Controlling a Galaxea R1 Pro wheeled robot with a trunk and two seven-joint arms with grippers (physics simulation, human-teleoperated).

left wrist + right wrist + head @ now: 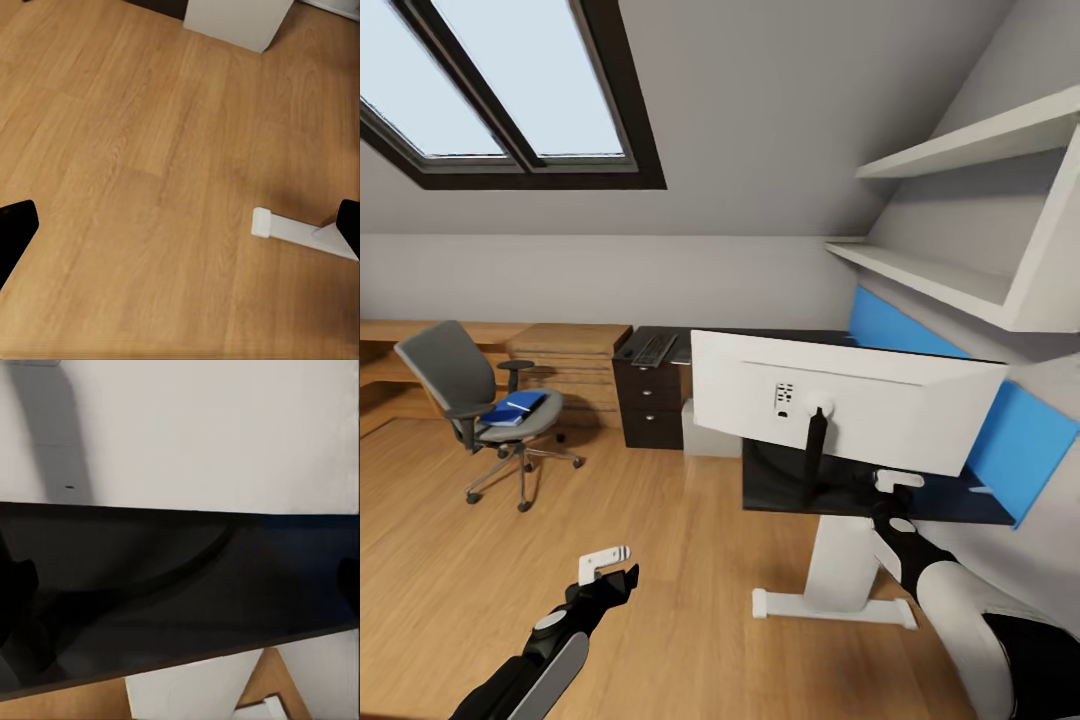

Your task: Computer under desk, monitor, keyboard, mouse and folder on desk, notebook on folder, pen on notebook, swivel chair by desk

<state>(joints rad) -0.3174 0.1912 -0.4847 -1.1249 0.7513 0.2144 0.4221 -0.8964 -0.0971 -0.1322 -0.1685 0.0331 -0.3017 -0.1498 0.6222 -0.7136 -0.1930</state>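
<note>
Monitor (850, 412) stands on the desk (790, 490), folder (515, 407) awaits on the swivel chair (480, 405); both grippers hang released, empty.

Daylight is coming through a dark-framed skylight (510, 85) in the sloped ceiling, lighting grey walls, white shelves (970, 215) and wood floor (450, 580).
</note>
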